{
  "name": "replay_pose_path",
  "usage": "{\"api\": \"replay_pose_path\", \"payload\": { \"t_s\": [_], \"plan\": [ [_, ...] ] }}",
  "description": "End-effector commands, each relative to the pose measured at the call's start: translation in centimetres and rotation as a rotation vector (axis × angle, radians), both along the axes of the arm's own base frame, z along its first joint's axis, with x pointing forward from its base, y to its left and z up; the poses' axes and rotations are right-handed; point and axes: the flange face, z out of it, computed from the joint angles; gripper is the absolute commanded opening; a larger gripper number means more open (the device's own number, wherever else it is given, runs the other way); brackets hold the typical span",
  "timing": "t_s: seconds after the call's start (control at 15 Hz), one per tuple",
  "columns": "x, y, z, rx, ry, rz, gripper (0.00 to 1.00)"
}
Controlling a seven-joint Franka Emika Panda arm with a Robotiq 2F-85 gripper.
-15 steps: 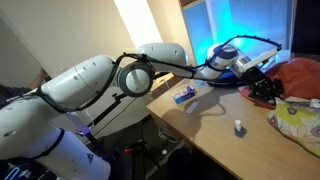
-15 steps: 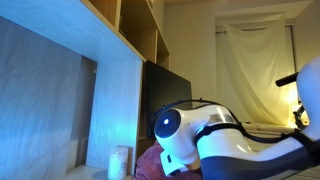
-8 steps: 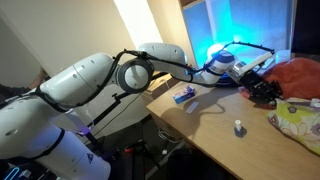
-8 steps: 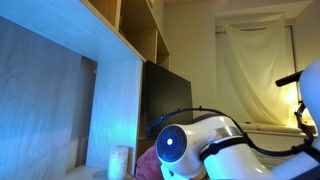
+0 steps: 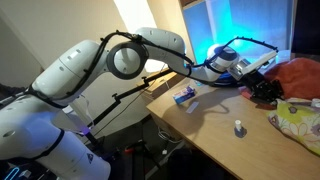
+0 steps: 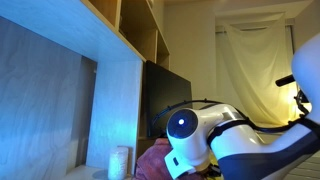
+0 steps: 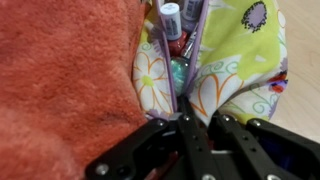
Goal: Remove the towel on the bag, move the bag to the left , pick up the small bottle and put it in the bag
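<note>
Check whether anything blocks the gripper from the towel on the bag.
Nothing visible does. In the wrist view the gripper sits right at the edge of the towel, which lies beside the open bag. Nothing lies between them; the bottles inside the bag are beside the towel.

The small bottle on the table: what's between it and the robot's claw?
Only bare table, seen in an exterior view; the small bottle stands clear of the gripper by the red towel.
</note>
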Motion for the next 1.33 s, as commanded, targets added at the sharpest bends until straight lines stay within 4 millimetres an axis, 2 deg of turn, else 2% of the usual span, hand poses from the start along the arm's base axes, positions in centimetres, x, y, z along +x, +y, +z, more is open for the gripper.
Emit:
{"api": "replay_pose_path", "payload": {
  "t_s": [0.0,0.27,0.33,0.53,0.87,0.93,1.27],
  "plan": [
    [-2.6,-0.6,-2.0,0.169,0.021,0.040,0.04],
    [-4.6,-0.4,-1.1,0.264,0.028,0.077,0.04],
    [-1.3,-1.4,1.7,0.140,-0.003,0.071,0.15],
    [-2.2,-1.6,2.1,0.182,0.008,0.081,0.15],
    [-2.5,-1.4,2.1,0.186,0.015,0.082,0.15],
    [-2.5,-1.4,2.1,0.186,0.016,0.082,0.04],
    [-3.7,-1.2,3.1,0.267,0.187,0.243,0.04]
  ]
}}
